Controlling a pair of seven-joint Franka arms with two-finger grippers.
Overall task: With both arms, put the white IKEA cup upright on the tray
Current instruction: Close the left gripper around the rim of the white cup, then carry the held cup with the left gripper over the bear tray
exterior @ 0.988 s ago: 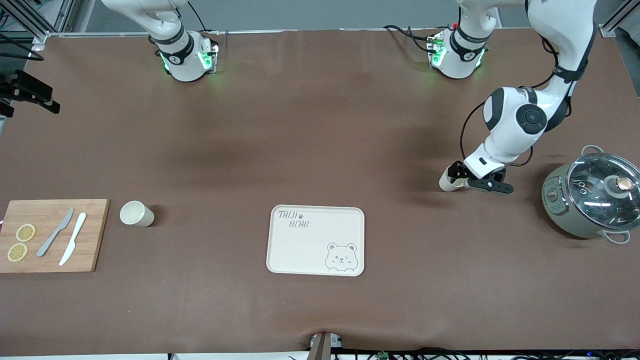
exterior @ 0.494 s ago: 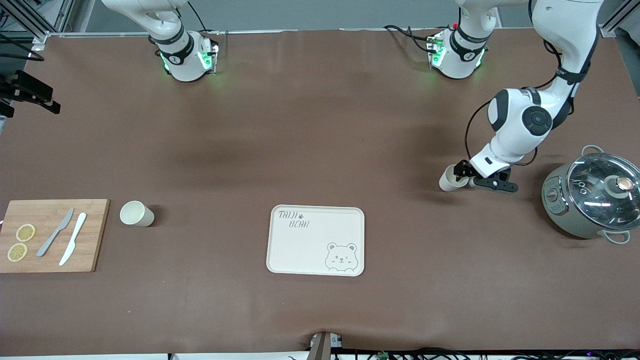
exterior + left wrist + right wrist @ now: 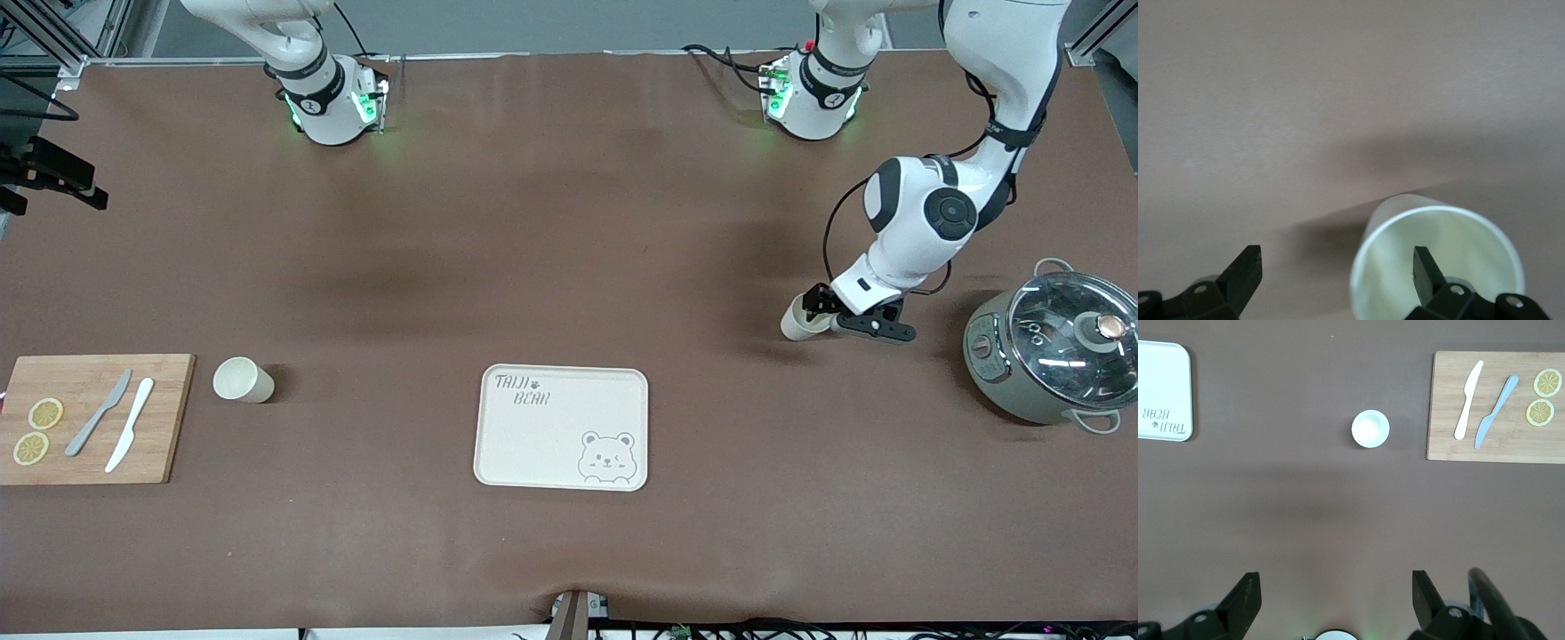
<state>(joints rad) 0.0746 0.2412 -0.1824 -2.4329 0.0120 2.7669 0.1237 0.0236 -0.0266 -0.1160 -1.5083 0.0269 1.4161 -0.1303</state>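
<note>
A white cup stands upright on the brown table toward the left arm's end, farther from the front camera than the cream tray. My left gripper is open at its mouth. In the left wrist view the cup opens toward me, with one finger inside the mouth and the other finger outside its wall. A second white cup stands upright beside the cutting board. My right gripper is open and empty high above the table, at the left edge of the front view.
A grey pot with a glass lid stands at the left arm's end, close to the left arm. A wooden cutting board with two knives and lemon slices lies at the right arm's end. The right wrist view shows the second cup and the tray's corner.
The left gripper has shifted slightly at the mouth of the cup. The cup has barely moved. Nothing else has changed.
</note>
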